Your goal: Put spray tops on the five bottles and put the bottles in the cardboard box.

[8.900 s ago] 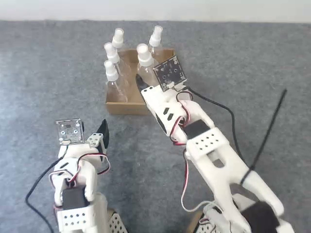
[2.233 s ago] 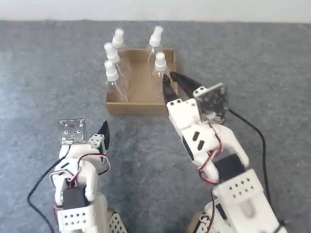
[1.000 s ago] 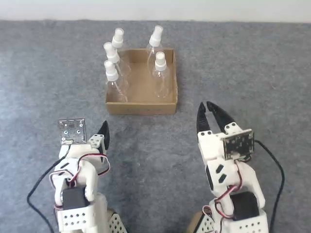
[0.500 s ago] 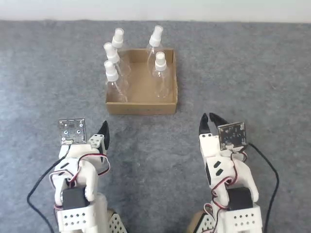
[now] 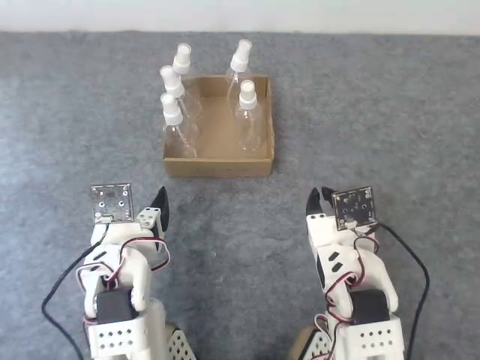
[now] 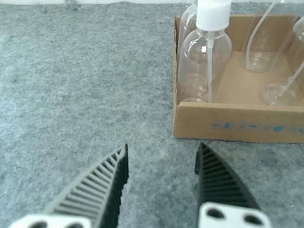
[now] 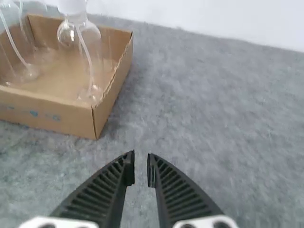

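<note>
The grey carpeted table (image 5: 390,97) gives soft footing, so the main risk I see is tipping: the cardboard box (image 5: 217,166) has low walls, and anything that nudges it, or an arm reaching in again, could topple what stands inside. Both arms sit at the near side of the table, well apart from the box. The left gripper (image 6: 163,146) is partly open and empty, and the right gripper (image 7: 140,155) has its jaws drawn almost together around nothing, so the danger would come from a stray sweep, not from a drop. The five bottles (image 5: 247,124) are clear, tall and probably light. They stand upright in the box, three along one side wall and two along the other, with the front one on the three-bottle side pressed into its corner (the likeliest to be caught on a wall). The white spray tops (image 5: 172,109) are on all five, with dip tubes visible through the plastic. I cannot tell whether each is fully seated, and a loose one could lift off if handled.
</note>
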`<state>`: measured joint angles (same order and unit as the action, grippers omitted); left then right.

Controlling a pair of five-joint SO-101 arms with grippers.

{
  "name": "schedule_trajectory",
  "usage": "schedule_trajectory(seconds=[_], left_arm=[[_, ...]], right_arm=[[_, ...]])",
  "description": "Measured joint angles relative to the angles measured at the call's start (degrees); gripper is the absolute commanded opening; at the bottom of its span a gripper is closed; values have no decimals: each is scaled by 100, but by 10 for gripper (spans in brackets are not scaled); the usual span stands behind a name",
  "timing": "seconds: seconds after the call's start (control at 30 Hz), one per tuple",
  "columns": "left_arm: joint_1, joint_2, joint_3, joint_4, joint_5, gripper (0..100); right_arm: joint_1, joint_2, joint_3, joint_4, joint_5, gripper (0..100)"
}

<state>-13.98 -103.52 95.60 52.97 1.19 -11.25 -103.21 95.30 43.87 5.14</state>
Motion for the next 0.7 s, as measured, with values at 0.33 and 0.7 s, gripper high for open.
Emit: schedule_trajectory(seconds=[0.33, 0.7], left_arm=[[0, 0, 62, 0, 0, 217], [193, 0, 70, 0, -9, 217]], right_arm=[[-9, 0, 0, 932, 0, 16], [-9, 0, 0, 1934, 0, 13]])
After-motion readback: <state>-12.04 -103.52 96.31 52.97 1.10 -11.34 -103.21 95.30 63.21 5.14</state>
